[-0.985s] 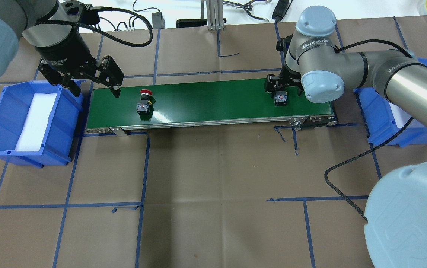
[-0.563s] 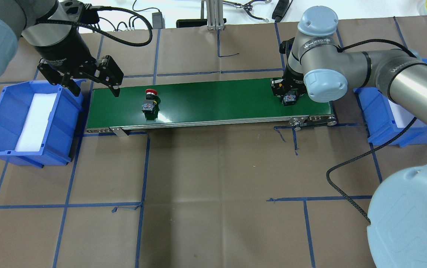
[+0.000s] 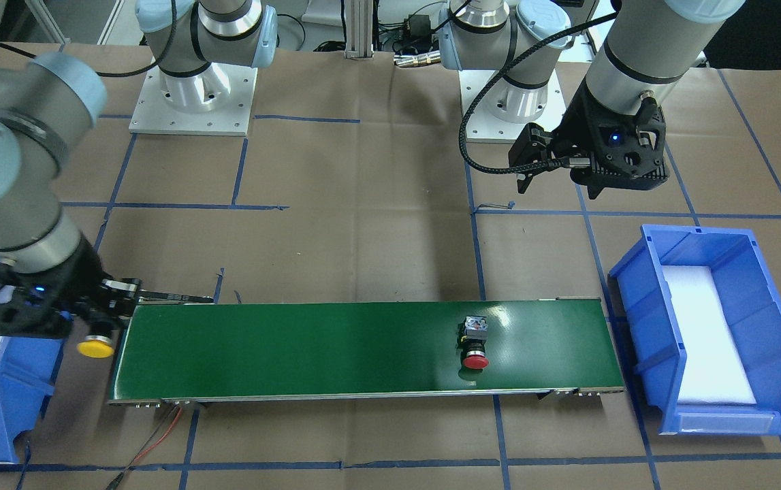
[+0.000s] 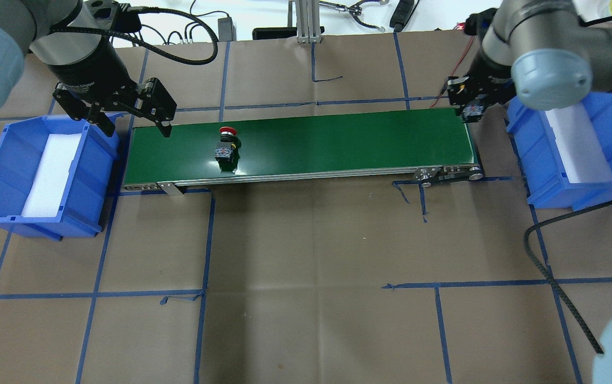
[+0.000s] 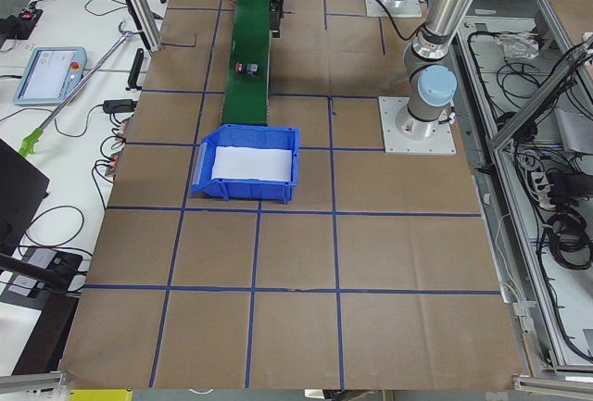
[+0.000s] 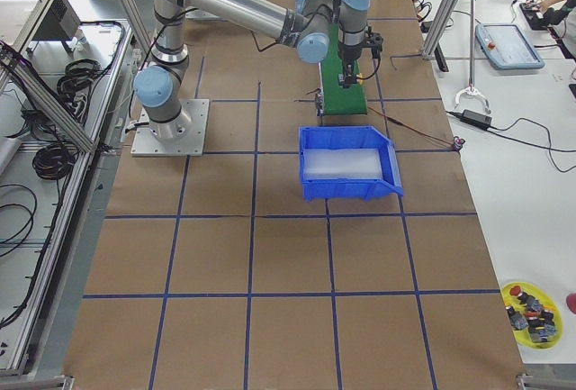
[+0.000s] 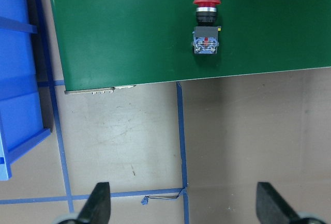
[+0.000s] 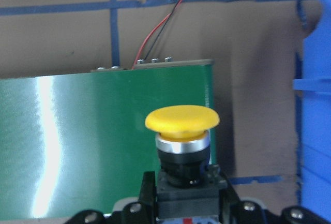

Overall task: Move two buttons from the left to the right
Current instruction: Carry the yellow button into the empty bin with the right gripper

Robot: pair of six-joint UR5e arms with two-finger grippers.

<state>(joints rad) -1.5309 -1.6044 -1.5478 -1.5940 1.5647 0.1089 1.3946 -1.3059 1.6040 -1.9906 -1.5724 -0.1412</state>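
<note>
The red button lies on its side on the green conveyor belt, in its left part; it also shows in the front view and the left wrist view. My left gripper is open and empty, raised at the belt's left end beside the left blue bin. My right gripper is shut on the yellow button by its black body, with the cap sticking out. It holds it above the belt's right end, next to the right blue bin.
Both blue bins hold a white foam pad. A red and black wire runs from the belt's right end. Cables and tools lie along the table's far edge. Brown paper with blue tape lines covers the table.
My right gripper has lifted the yellow button off the belt and carried it right, towards the right bin. The red button has ridden rightwards along the belt. The left gripper has not moved.
</note>
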